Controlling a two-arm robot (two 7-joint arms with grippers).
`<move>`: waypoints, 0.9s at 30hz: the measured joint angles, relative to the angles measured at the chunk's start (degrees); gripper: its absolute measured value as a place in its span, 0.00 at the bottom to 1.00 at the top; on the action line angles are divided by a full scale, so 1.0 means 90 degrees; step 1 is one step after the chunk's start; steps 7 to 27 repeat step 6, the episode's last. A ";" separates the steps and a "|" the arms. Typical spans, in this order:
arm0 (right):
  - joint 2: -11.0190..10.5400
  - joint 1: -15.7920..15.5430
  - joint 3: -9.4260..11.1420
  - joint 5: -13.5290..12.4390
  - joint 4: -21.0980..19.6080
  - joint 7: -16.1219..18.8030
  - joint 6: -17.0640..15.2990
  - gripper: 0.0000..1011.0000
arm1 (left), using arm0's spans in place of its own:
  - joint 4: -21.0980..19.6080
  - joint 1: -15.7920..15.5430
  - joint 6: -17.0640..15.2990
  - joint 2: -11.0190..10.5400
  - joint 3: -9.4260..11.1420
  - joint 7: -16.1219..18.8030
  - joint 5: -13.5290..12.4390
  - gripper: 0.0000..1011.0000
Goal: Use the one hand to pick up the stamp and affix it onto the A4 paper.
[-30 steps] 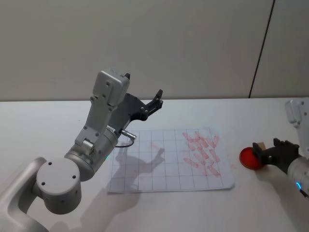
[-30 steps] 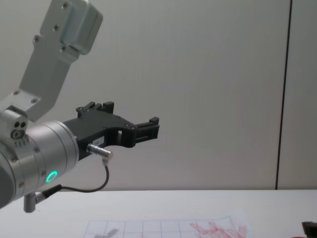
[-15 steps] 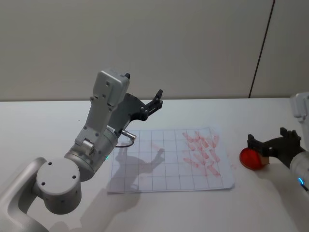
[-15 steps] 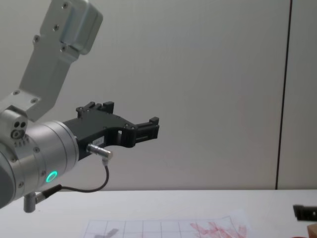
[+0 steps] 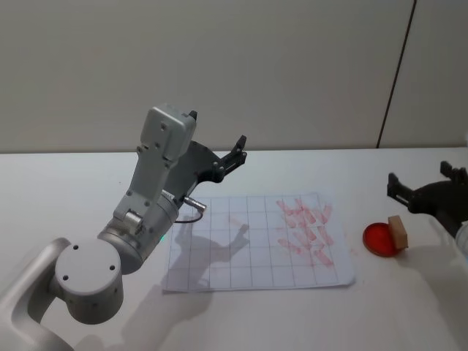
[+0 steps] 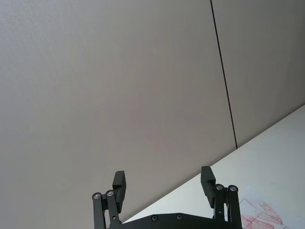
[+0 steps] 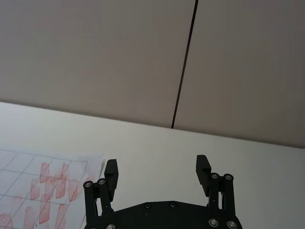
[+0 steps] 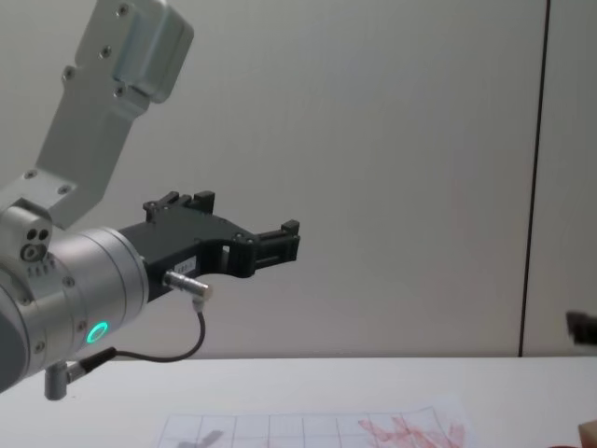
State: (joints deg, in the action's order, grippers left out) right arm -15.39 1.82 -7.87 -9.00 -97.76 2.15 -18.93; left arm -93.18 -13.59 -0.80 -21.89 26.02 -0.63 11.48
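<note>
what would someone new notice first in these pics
The big left arm's claw raised above the A4 paper, open and empty. Next, the paper's red smudges crowded at its right side. Right of it, the stamp rests on a red ink pad, the right claw open above.

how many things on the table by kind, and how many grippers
Wooden stamp: 1
Red ink pad, with the stamp resting on it: 1
A4 paper, gridded, with red stamp marks: 1
Grippers: 2, the left gripper raised above the paper, the right gripper open above the stamp
Total: 5
</note>
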 joint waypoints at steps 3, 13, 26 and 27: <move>-0.0040 -0.0061 0.0037 0.0000 -0.0102 -0.0022 0.0167 0.99 | 0.0000 0.0000 0.0000 0.0000 0.0000 0.0000 0.0000 0.99; -0.0073 -0.0108 0.0065 0.0000 -0.0187 -0.0038 0.0300 0.99 | 0.0000 0.0000 0.0000 0.0000 0.0000 0.0000 0.0000 0.99; -0.0073 -0.0108 0.0065 0.0000 -0.0187 -0.0038 0.0300 0.99 | 0.0000 0.0000 0.0000 0.0000 0.0000 0.0000 0.0000 0.99; -0.0073 -0.0108 0.0065 0.0000 -0.0187 -0.0038 0.0300 0.99 | 0.0000 0.0000 0.0000 0.0000 0.0000 0.0000 0.0000 0.99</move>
